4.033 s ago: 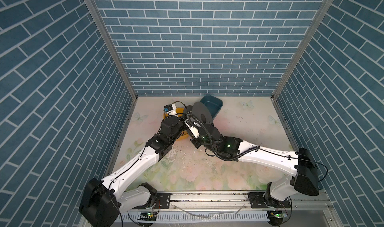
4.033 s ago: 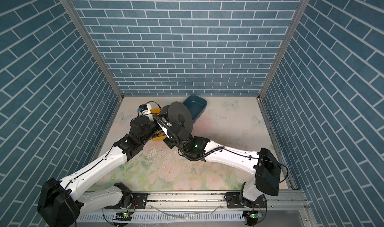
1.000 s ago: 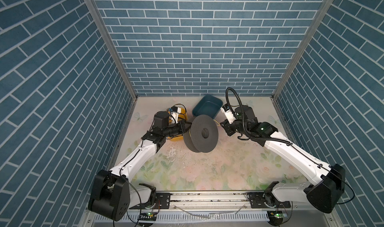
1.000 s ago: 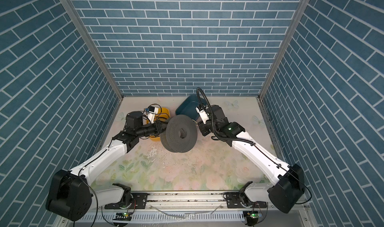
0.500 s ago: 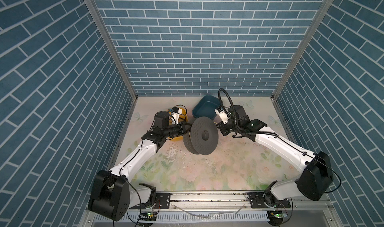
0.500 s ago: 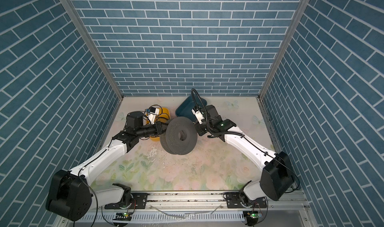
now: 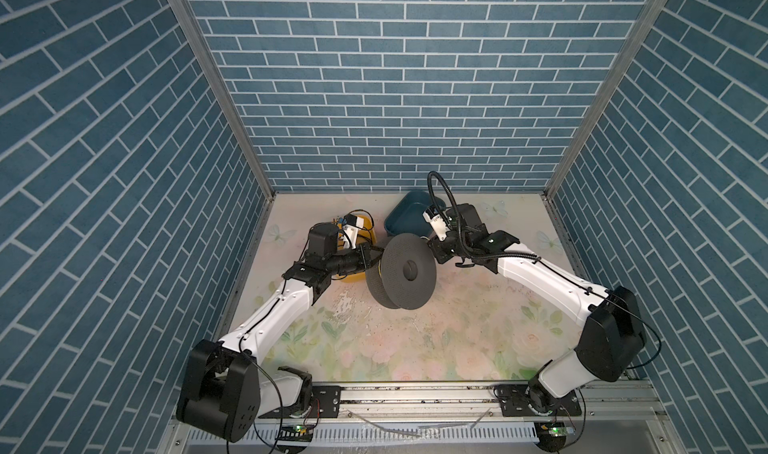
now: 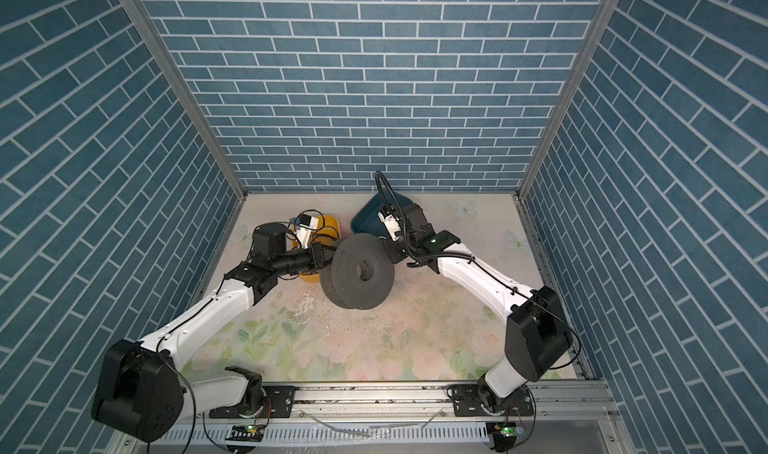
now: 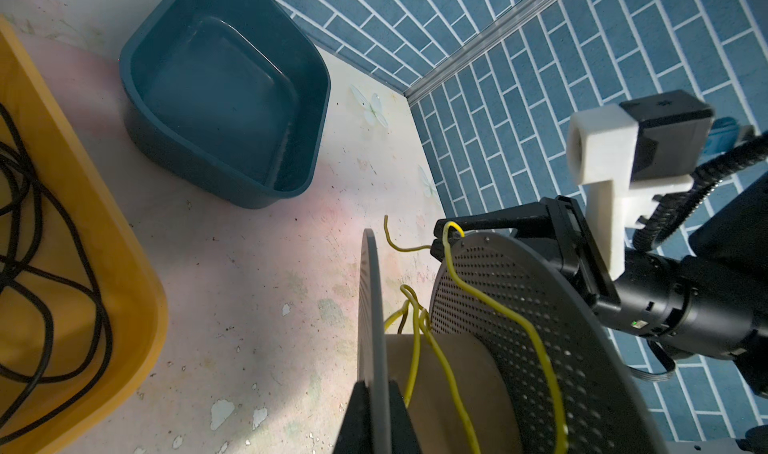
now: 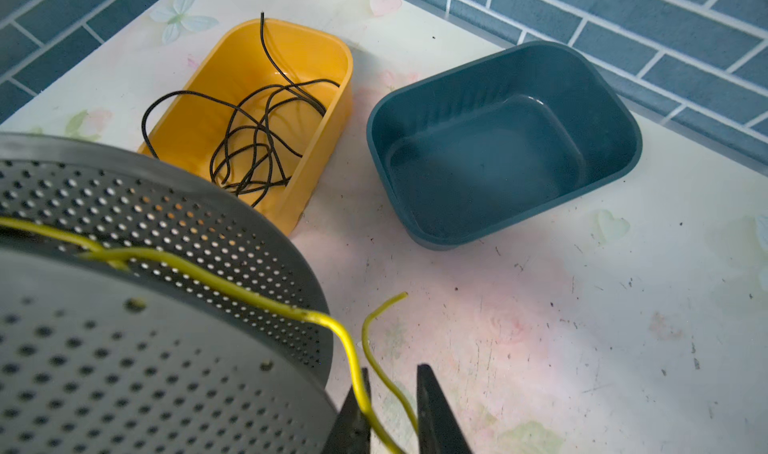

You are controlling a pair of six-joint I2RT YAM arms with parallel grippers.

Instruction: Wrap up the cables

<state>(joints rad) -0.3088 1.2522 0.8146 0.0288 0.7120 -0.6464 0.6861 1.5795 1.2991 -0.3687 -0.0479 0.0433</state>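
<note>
Right wrist view, looking past the right gripper (image 10: 392,375): its two dark fingertips stand slightly apart with two strands of the thin yellow cable (image 10: 232,283) running between them, one strand lying against a finger; whether they truly pinch the wire I cannot tell; the cable's short free end (image 10: 386,302) curls up just beyond the tips; the longer run climbs over the rim of a dark grey perforated spool (image 10: 124,369) and drops between its two flanges; the left wrist view shows a few loose yellow turns on the spool's pale hub (image 9: 430,398), and the left gripper (image 9: 376,394) pressed together on the rim of one flange, holding the spool upright; in both top views the spool sits on edge just behind the middle of the table (image 7: 415,348), with a gripper at each side of it; whether its rim rests on the table I cannot tell; near the table's back edge sit a yellow bin (image 10: 332,111) holding a tangle of black wires (image 10: 249,140) and, beside it, a dark blue bin (image 10: 623,140); the step in hand looks like unwinding the cable from the spool, with little cable beyond it so far; the next move likely calls for a firm pinch near the free end, then pulling that strand away from the spool, to the right, while the left arm keeps the spool steady; the slack turns suggest light tension is needed.
</note>
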